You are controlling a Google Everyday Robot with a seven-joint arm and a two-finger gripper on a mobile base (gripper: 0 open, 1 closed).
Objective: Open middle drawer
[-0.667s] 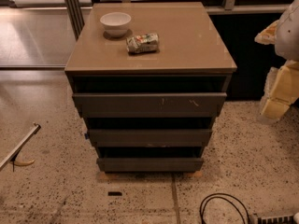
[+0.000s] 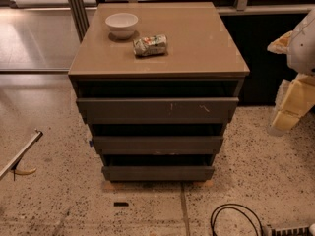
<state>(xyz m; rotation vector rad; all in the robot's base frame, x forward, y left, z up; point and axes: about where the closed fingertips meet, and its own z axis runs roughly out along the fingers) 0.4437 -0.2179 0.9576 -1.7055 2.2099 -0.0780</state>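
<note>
1. Little appears to have moved since the earlier frame: the dark grey-brown three-drawer cabinet (image 2: 238,87) sits where it did, and the pale, cream-and-white pincer (image 2: 283,117) is slightly lower.
2. Nearest, a thin black cable loop (image 2: 235,219) lies on the speckled pale stone floor (image 2: 59,200).
3. Just behind it, the narrow plain bottom drawer front (image 2: 157,173) is the cabinet's lowest.
4. The middle drawer (image 2: 157,144), a wide, shallow, dark grey-brown one with a flat handleless front, sits directly above. It lies between the bottom front and the larger top drawer front with pale scratch marks (image 2: 157,110). A dark gap runs above it, and its inside is not visible.
5. The pincer hangs at the right edge, beside the cabinet above counter height and well apart from the middle drawer. Its jaws are apart.
6. On the smooth tan counter (image 2: 197,43), a crumpled green-and-white can (image 2: 150,45) lies on its side.
7. Farther back and to the left stands a small white round bowl (image 2: 122,24).
</note>
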